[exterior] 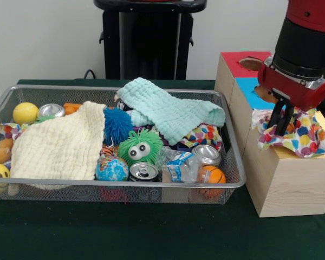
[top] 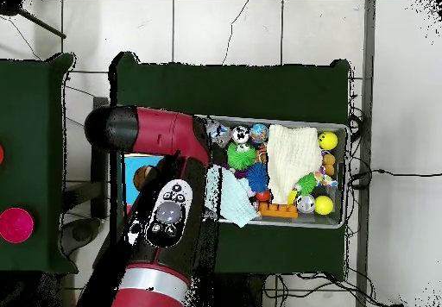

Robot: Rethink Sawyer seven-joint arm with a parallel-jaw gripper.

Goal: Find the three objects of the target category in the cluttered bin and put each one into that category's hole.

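Note:
A polka-dot cloth (exterior: 306, 135) lies bunched on the yellow end of the wooden box (exterior: 281, 184) at the right. My gripper (exterior: 278, 127) hangs straight over it, tips sunk into the fabric and shut on it. The box top also has a red section (exterior: 235, 60) and a blue section (exterior: 248, 89), each with a hole. In the wire bin (exterior: 227, 184) a cream cloth (exterior: 59, 143), a mint cloth (exterior: 170, 111) and another polka-dot cloth (exterior: 203, 132) lie over the clutter. In the overhead view the arm (top: 168, 209) hides the gripper and most of the box.
The bin also holds a blue spiky ball (exterior: 117, 124), a green fuzzy toy (exterior: 140, 147), a globe ball (exterior: 112, 169), cans (exterior: 144, 171), a crushed bottle (exterior: 179, 165), a basketball (exterior: 212, 174) and a yellow ball (exterior: 25, 112). A black stand (exterior: 146, 43) rises behind.

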